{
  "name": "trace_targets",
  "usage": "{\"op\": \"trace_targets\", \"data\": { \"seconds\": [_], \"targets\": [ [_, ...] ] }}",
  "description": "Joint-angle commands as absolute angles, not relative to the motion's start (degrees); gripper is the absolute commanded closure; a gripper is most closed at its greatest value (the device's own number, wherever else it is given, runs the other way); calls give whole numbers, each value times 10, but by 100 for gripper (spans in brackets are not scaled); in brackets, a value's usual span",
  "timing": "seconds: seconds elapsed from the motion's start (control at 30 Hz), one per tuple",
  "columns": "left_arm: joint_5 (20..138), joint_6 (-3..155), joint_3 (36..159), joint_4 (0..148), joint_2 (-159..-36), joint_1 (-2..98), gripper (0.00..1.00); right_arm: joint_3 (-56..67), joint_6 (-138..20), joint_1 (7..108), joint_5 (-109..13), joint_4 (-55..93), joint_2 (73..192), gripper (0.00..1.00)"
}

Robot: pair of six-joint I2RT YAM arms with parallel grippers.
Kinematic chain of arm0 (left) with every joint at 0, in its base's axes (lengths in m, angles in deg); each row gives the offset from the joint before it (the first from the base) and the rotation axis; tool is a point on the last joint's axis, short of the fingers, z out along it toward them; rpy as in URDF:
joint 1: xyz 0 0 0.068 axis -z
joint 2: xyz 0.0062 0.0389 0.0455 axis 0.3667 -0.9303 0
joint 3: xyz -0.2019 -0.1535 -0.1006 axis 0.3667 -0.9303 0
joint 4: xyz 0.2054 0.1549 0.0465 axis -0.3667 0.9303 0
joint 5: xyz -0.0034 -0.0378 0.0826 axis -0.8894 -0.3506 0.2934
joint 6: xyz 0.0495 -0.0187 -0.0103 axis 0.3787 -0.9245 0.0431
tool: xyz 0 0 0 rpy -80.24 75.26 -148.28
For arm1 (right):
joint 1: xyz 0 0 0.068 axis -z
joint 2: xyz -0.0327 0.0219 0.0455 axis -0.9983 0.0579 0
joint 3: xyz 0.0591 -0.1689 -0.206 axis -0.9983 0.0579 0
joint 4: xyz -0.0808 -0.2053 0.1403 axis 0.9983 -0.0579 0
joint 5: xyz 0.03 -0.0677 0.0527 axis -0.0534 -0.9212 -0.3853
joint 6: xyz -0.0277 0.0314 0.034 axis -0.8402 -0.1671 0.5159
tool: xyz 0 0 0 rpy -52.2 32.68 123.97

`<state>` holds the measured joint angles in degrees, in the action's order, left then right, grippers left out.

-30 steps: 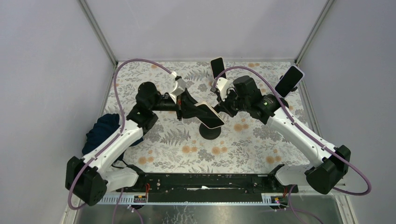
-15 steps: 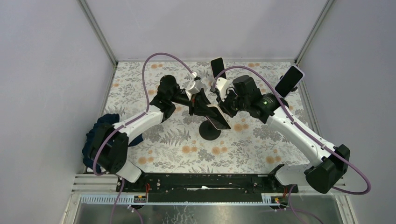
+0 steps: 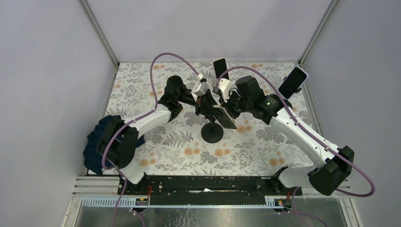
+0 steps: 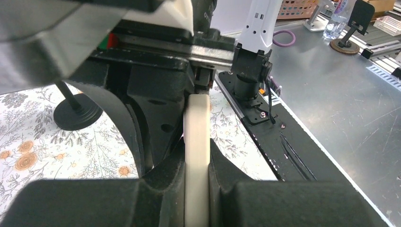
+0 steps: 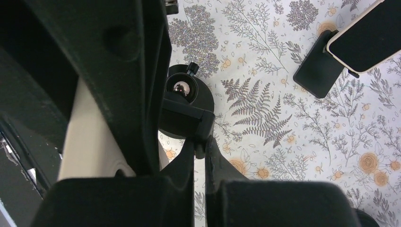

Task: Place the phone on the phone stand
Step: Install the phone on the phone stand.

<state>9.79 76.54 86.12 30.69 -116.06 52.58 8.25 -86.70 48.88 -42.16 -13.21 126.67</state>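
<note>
Over the last second the left arm (image 3: 142,120) swung its elbow up toward the middle of the overhead frame, and the phone (image 3: 224,118) went with it, from a flatter pose with its dark screen showing to a steeper tilt, slightly further right, directly above the black round base of the phone stand (image 3: 212,134) at frame centre; the left pincer (image 3: 213,109) gripped the phone by its faces, jaws narrow around it, and in the left wrist view the cream edge (image 4: 196,132) ran straight up between the black fingers; the right pincer (image 3: 230,106) had hardly shifted, closed tight just right of the phone, and in the right wrist view its tips (image 5: 201,151) appeared to pinch a small black part of the stand's head, just below the shiny ball joint (image 5: 179,87), with the phone's pale body (image 5: 87,137) filling the left of that frame; I judged that the carry was over and the seating had begun, the right side steadying the head while the left aligned the phone; the phone was not yet resting in the stand; two other phones (image 3: 220,67) sat on their own stands at the top and upper right of the floral table (image 3: 142,85).
</note>
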Motion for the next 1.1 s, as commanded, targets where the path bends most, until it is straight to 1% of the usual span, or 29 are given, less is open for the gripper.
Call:
{"op": "trace_targets", "data": {
  "seconds": [0.0,0.1,0.27,0.33,0.47,0.87,1.07],
  "targets": [
    [99,785,889,283,-1169,505,100,61,-859,483,-398,-126,1255,100],
    [92,820,886,354,-1159,491,100,64,-864,483,-408,-126,1251,100],
    [100,998,906,601,-1126,477,100,66,-870,483,-429,-124,1249,100],
    [104,1034,915,652,-1118,475,100,66,-872,483,-427,-125,1251,100],
    [103,1032,929,659,-1110,478,100,63,-873,479,-410,-127,1257,100],
    [110,1023,955,670,-1086,498,100,64,-876,468,-416,-126,1264,100],
    [134,1059,971,735,-1081,498,100,67,-883,465,-433,-126,1258,100]
  ]
}}
